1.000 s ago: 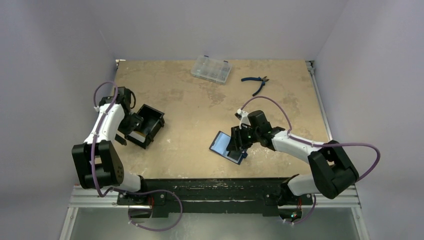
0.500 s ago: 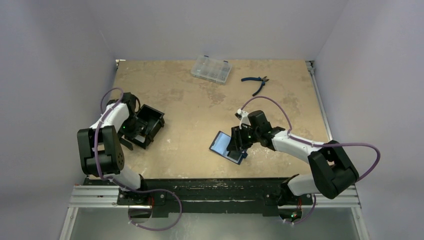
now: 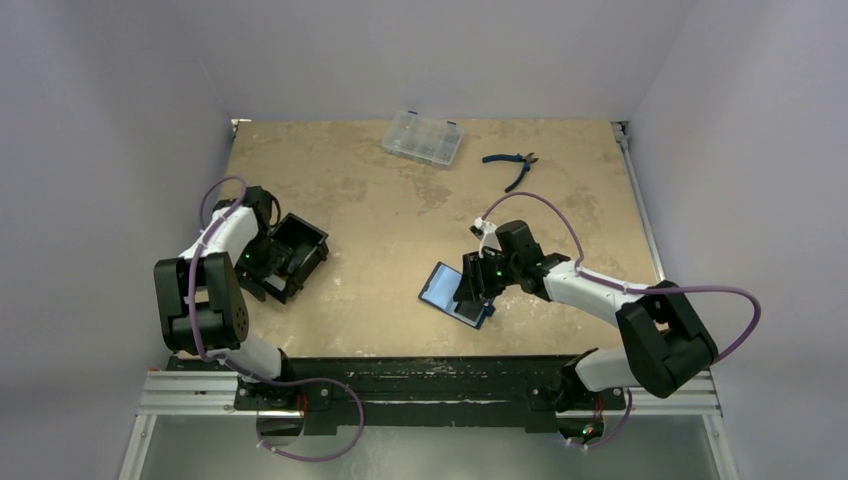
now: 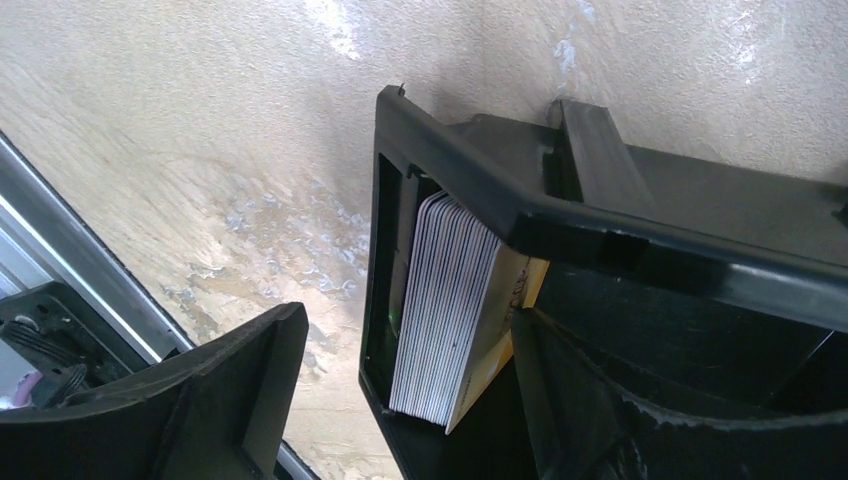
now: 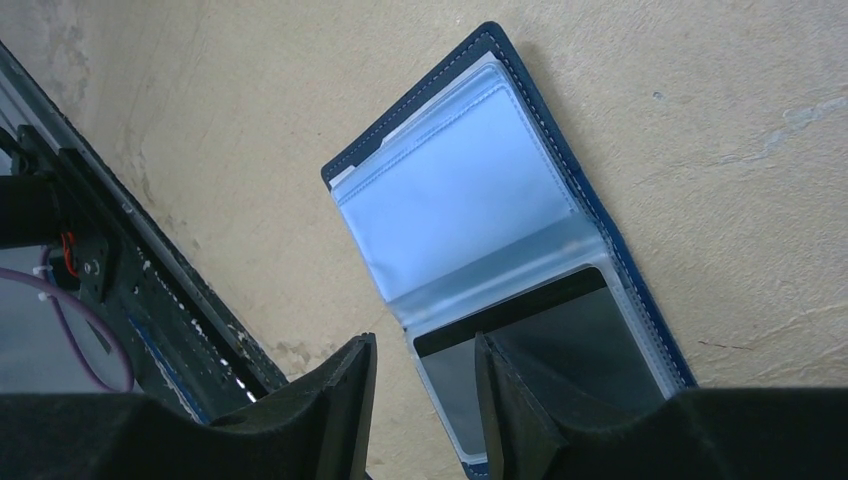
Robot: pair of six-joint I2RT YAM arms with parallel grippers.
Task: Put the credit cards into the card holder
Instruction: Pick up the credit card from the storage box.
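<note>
The credit cards (image 4: pixel 445 310) stand on edge as a whitish stack, a yellow one facing out, inside a black open-topped box (image 4: pixel 470 180). My left gripper (image 4: pixel 407 318) is open astride them, one finger outside the box wall and the other inside by the yellow card. In the top view that gripper (image 3: pixel 262 265) is at the box's near-left end. The card holder (image 5: pixel 450 190) lies open flat on the table, with a dark-striped card (image 5: pixel 560 335) in its lower clear sleeve. My right gripper (image 5: pixel 423 345) is open over the holder's right end, one finger over the sleeve and the other over the table.
A clear compartment case (image 3: pixel 422 138) sits at the back of the table, with blue-handled pliers (image 3: pixel 512 165) to its right. The black-and-metal mounting rail (image 3: pixel 440 375) runs along the near edge. Walls close in the left, right and back.
My left arm has folded in and brought its gripper down around the near-left end of the black box, with the jaws a little narrower. The right arm and card holder have not moved.
</note>
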